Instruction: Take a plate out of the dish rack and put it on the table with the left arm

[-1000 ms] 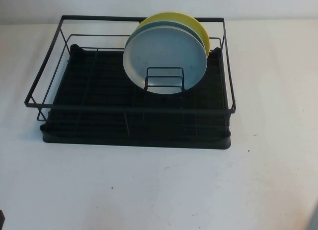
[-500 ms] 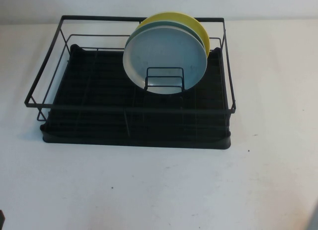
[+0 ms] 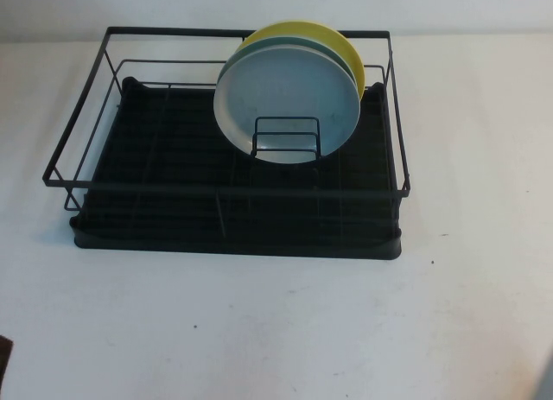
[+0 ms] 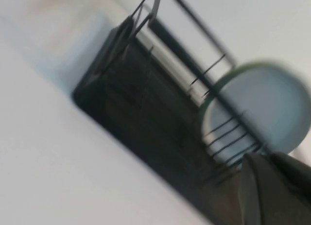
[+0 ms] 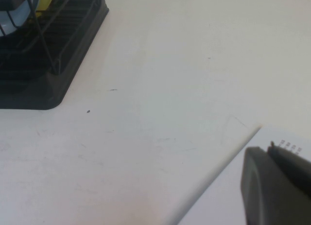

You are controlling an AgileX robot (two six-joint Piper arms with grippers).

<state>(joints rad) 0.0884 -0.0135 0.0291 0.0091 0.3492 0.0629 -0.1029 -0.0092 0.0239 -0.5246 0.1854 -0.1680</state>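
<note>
The pale grey-blue plate (image 3: 289, 93) stands on edge in the small wire holder (image 3: 287, 134) at the back right of the black dish rack (image 3: 173, 219). It is the frontmost plate, with a teal plate (image 3: 348, 61) and a yellow plate (image 3: 328, 37) behind it. The left wrist view shows the plate (image 4: 265, 108) and rack (image 4: 146, 103) ahead of my left gripper (image 4: 266, 162), whose fingers lie together, empty. In the high view only a dark bit of the left arm (image 3: 5, 365) shows at the bottom left corner. My right gripper (image 5: 268, 151) is shut and empty over the table.
The white table (image 3: 276, 331) lies open in front of the rack and on both sides. The right wrist view shows the rack's corner (image 5: 48, 64) and the edge of a white slotted object close to the gripper.
The dark bit of the left arm at the bottom left corner of the high view has risen and grown. The plates, rack and right arm have not moved.
</note>
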